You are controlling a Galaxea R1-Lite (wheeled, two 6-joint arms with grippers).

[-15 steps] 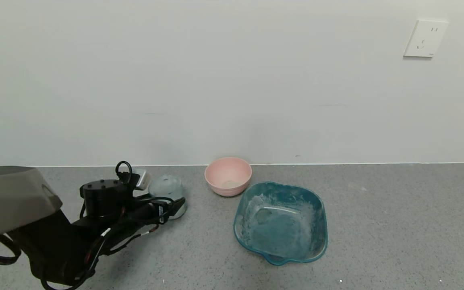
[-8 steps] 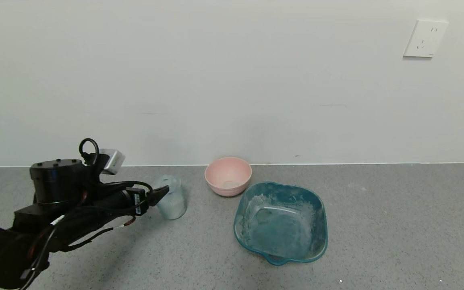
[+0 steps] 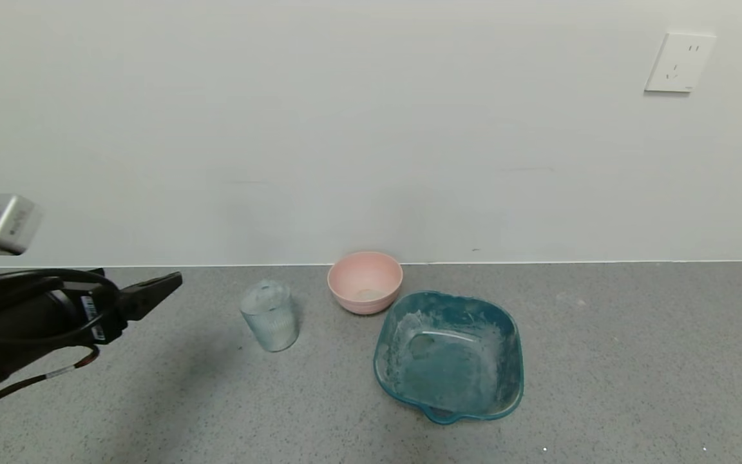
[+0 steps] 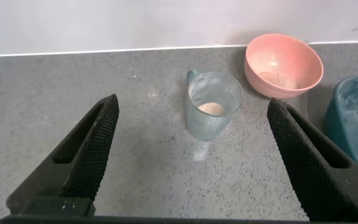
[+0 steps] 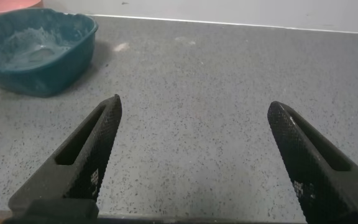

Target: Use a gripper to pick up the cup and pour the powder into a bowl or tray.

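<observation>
The cup [image 3: 270,316] stands upright on the grey counter, a ribbed pale blue-green tumbler. In the left wrist view the cup [image 4: 212,113] holds a small heap of whitish powder [image 4: 212,109]. My left gripper [image 3: 168,283] is open and empty, well to the left of the cup and raised above the counter; in its own view the gripper [image 4: 191,118] frames the cup from a distance. The pink bowl [image 3: 364,281] stands behind and right of the cup. The teal tray [image 3: 449,354] lies right of the cup. My right gripper [image 5: 194,115] is open over bare counter.
A white wall with a socket plate [image 3: 679,62] backs the counter. The teal tray's wall [image 5: 36,50] shows far off in the right wrist view. The pink bowl [image 4: 283,64] shows some powder at its bottom.
My left gripper has drawn back to the left and upward, away from the cup, which it stood right beside a second ago. The cup stays upright in place.
</observation>
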